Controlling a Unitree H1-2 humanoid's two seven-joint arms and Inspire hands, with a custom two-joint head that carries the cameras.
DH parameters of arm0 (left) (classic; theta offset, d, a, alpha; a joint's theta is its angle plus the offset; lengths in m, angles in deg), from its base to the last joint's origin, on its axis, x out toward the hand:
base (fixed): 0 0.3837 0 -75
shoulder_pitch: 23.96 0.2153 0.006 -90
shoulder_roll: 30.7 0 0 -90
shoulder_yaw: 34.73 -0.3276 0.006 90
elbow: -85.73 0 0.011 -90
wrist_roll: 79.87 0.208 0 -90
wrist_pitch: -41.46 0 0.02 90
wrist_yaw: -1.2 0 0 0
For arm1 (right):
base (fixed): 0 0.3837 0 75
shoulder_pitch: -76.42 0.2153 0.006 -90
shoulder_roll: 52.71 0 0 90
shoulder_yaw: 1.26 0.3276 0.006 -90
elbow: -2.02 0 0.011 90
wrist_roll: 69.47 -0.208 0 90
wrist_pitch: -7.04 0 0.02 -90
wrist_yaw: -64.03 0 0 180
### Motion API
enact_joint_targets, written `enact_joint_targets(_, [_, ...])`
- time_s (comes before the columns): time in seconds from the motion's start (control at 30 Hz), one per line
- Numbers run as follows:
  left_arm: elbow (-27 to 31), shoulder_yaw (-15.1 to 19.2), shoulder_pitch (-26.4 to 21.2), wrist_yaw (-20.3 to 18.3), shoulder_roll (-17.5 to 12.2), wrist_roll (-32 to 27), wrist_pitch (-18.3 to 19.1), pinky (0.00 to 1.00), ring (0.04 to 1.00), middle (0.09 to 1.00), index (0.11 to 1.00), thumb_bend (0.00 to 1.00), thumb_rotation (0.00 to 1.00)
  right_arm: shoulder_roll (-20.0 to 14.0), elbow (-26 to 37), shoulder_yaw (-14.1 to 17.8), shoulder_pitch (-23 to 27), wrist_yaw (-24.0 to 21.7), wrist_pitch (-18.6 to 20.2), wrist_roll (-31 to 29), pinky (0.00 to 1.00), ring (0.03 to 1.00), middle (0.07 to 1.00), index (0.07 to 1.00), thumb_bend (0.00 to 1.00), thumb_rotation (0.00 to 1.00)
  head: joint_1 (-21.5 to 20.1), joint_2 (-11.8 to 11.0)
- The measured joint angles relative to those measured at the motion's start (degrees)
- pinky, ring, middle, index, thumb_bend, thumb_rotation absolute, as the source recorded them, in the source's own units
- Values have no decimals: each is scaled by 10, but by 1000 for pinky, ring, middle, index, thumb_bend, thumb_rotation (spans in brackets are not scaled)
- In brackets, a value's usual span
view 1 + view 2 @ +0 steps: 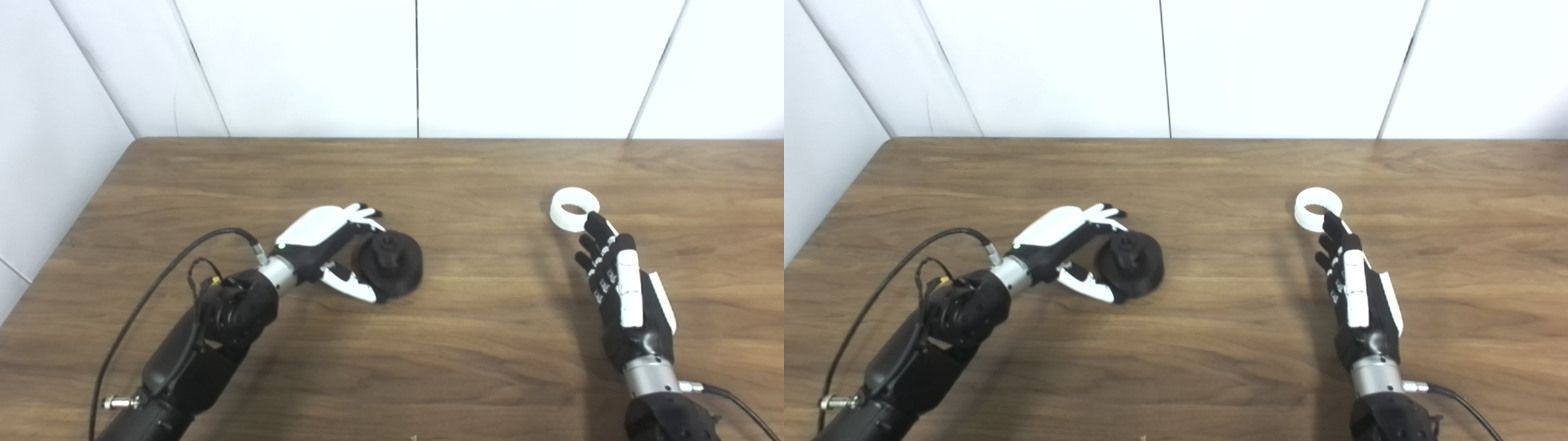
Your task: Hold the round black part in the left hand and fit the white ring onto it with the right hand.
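Note:
The round black part (392, 263) lies flat on the wooden table (465, 343), left of centre, with a small hub on top. My left hand (327, 245) is open around its left side, fingers (365, 215) over the far edge and thumb at the near edge, touching or nearly so. The white ring (574, 209) lies flat on the table at the right. My right hand (625, 288) is open with straight fingers, its fingertips (593, 220) well above the table, short of the ring.
White wall panels (416, 67) rise behind the table's far edge, and a wall runs along its left side. A black cable (184, 251) loops from the left forearm over the table. Bare wood lies between the two hands.

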Motion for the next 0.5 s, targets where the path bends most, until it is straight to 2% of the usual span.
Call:
enact_joint_targets(0.23, [39,-10,19,-19,6,9,-7,893,1000,961,714,790,374,0,0,0,0,0,7,-1,942,957,947,908,543,1000,-2,1])
enact_joint_targets(0.5, [51,-14,35,-21,14,12,-29,899,999,955,703,801,386,0,9,-2,0,0,10,4,925,950,944,908,551,1000,-8,3])
